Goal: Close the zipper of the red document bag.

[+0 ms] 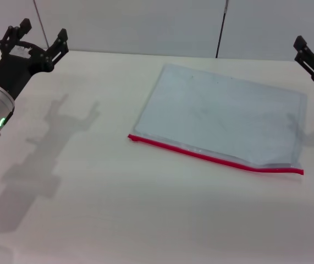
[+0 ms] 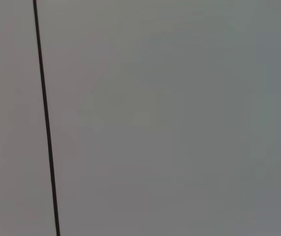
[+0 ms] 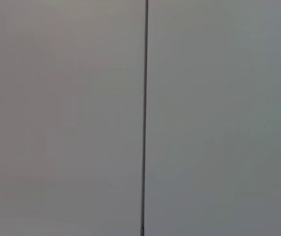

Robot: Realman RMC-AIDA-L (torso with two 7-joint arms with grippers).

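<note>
Red document bag [image 1: 222, 118]: flat on surface [image 1: 91, 209], right of centre.
Zipper [image 1: 211, 157]: along near edge.
Left hand [image 1: 34, 39]: far-left corner, raised, fingers spread.
Right hand [image 1: 310, 55]: far-right edge, raised, open.

The bag [image 1: 222, 118] looks like thin, translucent plastic, faintly glossy; the table [image 1: 91, 209] is smooth and matt white.

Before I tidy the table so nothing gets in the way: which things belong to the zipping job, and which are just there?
Job:
red document bag
zipper along its near edge
left gripper, raised far left, open
right gripper, raised far right

Just there:
table
wall panels behind
</note>
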